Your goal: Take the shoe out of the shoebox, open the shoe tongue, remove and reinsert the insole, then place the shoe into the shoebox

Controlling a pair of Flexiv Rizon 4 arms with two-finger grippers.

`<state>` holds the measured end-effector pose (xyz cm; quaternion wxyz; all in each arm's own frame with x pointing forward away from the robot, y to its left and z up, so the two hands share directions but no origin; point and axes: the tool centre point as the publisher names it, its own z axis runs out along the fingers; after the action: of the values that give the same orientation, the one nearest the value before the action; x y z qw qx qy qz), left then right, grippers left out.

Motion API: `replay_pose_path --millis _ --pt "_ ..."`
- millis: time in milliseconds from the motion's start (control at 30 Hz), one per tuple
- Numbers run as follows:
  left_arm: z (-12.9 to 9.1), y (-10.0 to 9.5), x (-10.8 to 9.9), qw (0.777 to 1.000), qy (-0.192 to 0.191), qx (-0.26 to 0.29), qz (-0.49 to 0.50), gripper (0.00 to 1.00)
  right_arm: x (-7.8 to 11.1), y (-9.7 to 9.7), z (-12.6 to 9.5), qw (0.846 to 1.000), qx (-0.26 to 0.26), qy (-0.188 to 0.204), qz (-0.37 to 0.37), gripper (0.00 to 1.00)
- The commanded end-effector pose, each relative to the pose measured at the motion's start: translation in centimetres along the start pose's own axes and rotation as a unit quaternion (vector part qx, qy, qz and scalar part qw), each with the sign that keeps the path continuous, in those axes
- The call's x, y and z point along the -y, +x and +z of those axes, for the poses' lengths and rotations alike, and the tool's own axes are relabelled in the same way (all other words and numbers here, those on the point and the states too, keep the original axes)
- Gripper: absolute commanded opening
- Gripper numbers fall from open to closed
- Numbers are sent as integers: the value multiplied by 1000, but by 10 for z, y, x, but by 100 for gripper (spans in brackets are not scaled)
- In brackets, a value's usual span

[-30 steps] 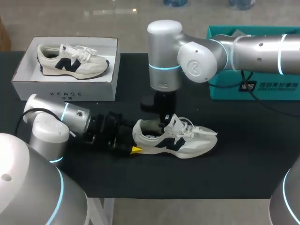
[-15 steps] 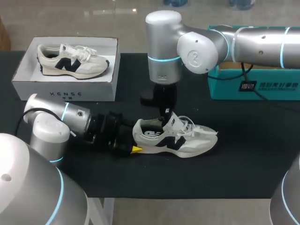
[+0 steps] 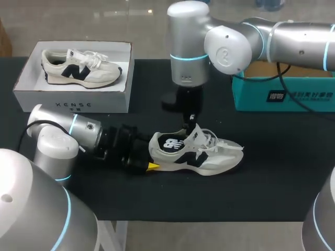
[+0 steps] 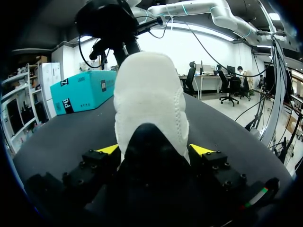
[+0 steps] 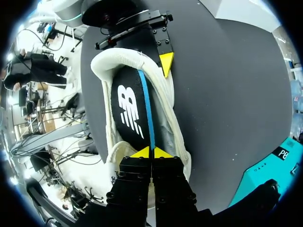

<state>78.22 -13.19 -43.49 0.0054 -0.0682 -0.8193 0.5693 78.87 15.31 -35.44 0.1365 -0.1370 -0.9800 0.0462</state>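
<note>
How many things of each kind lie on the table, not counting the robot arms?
Boxes: 2 (white shoebox, teal box)
Shoes: 2 (boxed shoe, shoe on the table)
Insoles in view: 1 (black insole, in the shoe on the table)
Total: 5

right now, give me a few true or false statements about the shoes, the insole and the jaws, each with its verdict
1. The left arm has its jaws shut on the heel of the shoe on the table. True.
2. The white shoebox is empty. False: a second shoe lies in it.
3. The right arm has its jaws shut on the edge of the insole. True.
4. The insole lies flat on the table beside the shoe. False: it sits in the shoe's opening, logo side showing.
</note>
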Motion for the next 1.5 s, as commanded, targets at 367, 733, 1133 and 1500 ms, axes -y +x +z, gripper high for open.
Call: replay_pose_path --millis 367,733,1133,1500 --pt "4 0 -4 1000 0 1 0 0 15 -3 -32 999 41 -24 13 0" --pt "4 0 -4 1000 0 1 0 0 -42 -29 -26 997 32 -38 -51 0" --pt "4 0 -4 1000 0 1 0 0 -57 -54 -53 993 61 -67 -71 0" --pt "4 0 -4 1000 0 1 0 0 -54 -54 -106 986 120 -86 -71 0"
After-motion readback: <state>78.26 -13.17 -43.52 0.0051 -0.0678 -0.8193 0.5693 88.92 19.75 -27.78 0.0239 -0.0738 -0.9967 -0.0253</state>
